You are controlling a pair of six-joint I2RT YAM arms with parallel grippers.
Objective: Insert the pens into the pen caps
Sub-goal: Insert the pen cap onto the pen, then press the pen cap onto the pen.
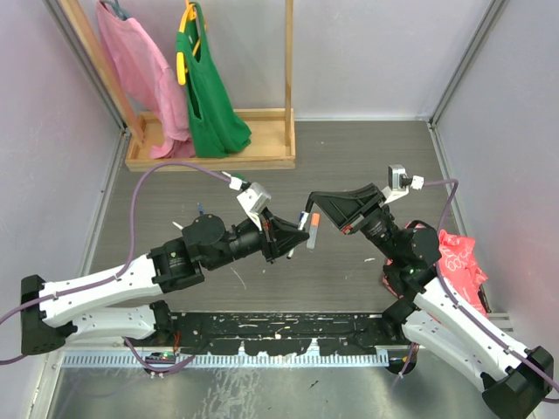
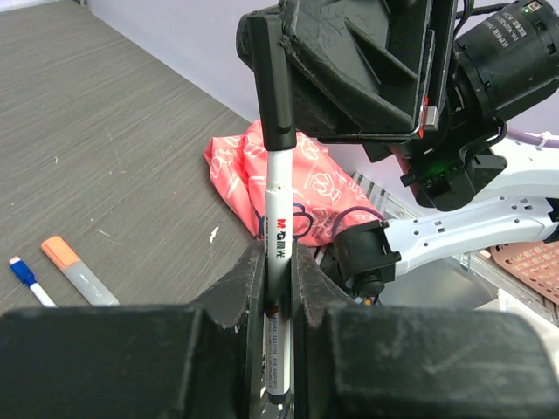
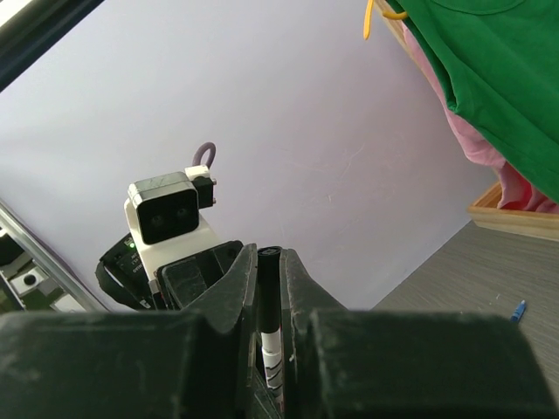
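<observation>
My left gripper (image 2: 278, 262) is closed narrow on the white barrel of a pen (image 2: 278, 209). The pen's long axis runs straight out from those fingers toward my right gripper (image 3: 266, 272), which is clamped shut on the black cap (image 2: 272, 87) at the pen's far end. Barrel and cap are in line, with the barrel entering the cap. I judge that the next move is to open my right gripper and let go of the cap. Farther off, an orange-ended pen (image 2: 79, 269) lies on the table (image 2: 131, 131), well apart.
</observation>
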